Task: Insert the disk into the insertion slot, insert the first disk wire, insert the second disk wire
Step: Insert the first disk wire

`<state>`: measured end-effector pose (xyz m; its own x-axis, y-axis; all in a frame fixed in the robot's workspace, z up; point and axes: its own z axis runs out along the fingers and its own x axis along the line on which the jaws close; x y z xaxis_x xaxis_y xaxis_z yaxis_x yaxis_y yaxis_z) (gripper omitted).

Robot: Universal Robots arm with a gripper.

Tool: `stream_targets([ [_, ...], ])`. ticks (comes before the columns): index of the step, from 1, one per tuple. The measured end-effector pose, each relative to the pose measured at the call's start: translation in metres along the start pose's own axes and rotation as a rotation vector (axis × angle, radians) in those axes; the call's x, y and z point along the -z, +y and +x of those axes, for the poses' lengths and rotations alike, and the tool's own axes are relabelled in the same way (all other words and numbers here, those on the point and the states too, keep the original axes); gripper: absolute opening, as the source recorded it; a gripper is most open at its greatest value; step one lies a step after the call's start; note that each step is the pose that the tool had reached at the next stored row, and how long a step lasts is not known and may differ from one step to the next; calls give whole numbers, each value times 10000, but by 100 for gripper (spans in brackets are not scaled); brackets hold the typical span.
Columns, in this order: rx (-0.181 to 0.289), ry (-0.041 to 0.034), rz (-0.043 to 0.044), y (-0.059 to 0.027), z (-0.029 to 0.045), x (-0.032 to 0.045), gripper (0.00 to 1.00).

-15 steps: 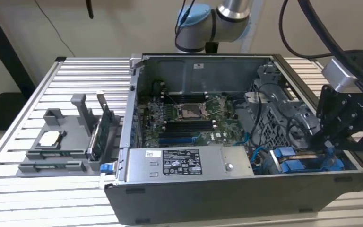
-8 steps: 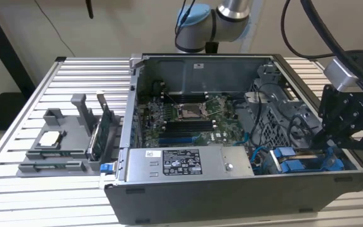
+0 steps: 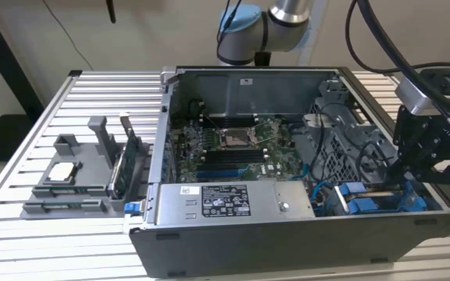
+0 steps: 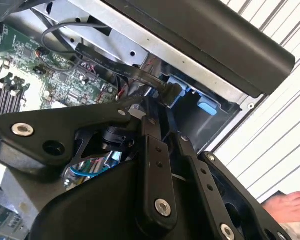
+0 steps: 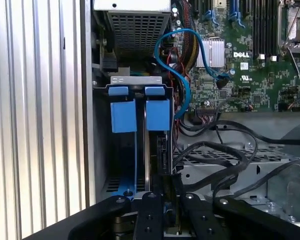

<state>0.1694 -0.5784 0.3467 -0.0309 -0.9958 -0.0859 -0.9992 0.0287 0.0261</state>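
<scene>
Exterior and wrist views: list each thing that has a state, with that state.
Computer case: open, side panel off.
Power-supply box: mounted inside the case.
Blue cable: one end plugged into the motherboard.
Insertion slot: cannot tell whether filled.
Gripper: inside the case, at the slot.

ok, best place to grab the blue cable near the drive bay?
Probably the raised arch of the blue cable, where it loops clear of the motherboard. Come in through the case's open side and pinch across it; lower down it runs among other wires.

Bright, even light; shadow inside the computer case (image 3: 287, 246); glare on the table (image 3: 53, 246)
</scene>
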Motion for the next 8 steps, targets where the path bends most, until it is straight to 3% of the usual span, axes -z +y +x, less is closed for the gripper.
stream_targets([
  [8, -1, 78, 11, -1, -2, -33, 19],
])
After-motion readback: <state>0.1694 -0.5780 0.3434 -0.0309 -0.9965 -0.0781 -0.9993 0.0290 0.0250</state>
